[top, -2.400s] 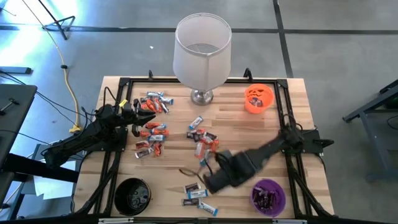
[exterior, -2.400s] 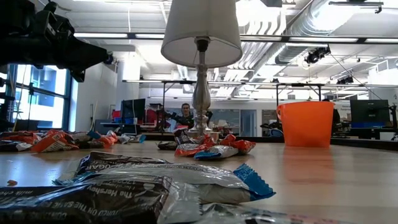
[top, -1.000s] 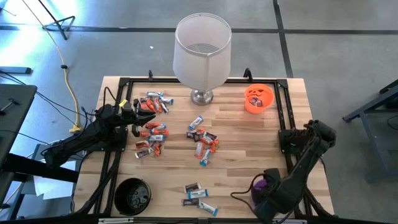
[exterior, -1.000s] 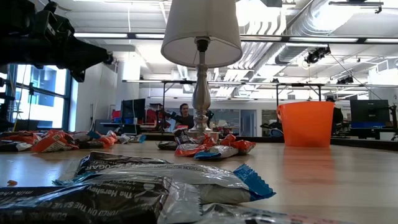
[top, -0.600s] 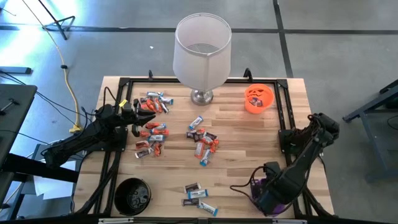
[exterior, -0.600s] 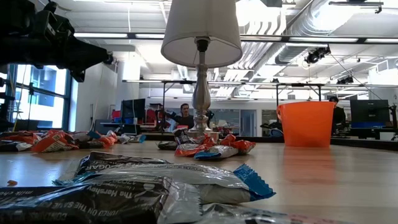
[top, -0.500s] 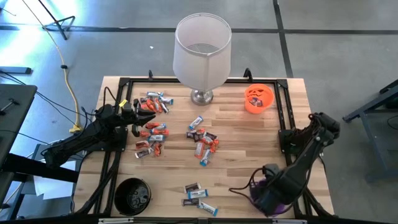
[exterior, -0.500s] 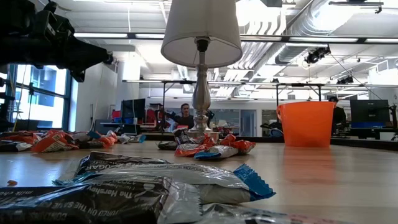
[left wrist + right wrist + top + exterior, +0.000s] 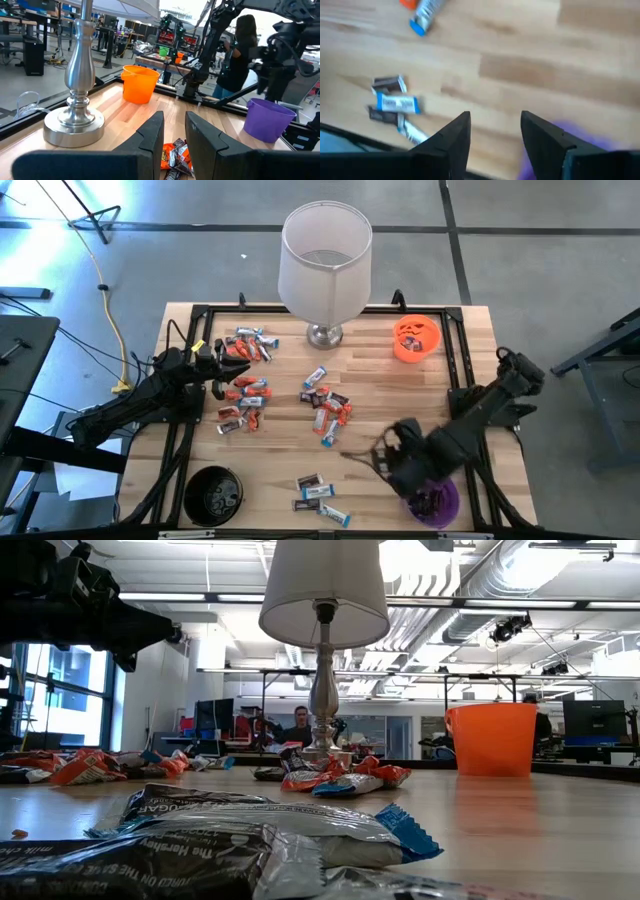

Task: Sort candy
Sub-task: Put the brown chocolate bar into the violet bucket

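- The right claw (image 9: 392,463) is seen over bare table (image 9: 380,395) beside the purple bowl (image 9: 437,498), its fingers parted and empty.
- The left claw (image 9: 228,368) is held at the left cluster of candy (image 9: 245,402); its fingers stand narrowly apart, nothing visibly gripped.
- More candy lies mid-table and near the front edge.

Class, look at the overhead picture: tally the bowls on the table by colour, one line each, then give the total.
Orange bowl: 1
Purple bowl: 1
Black bowl: 1
Total: 3
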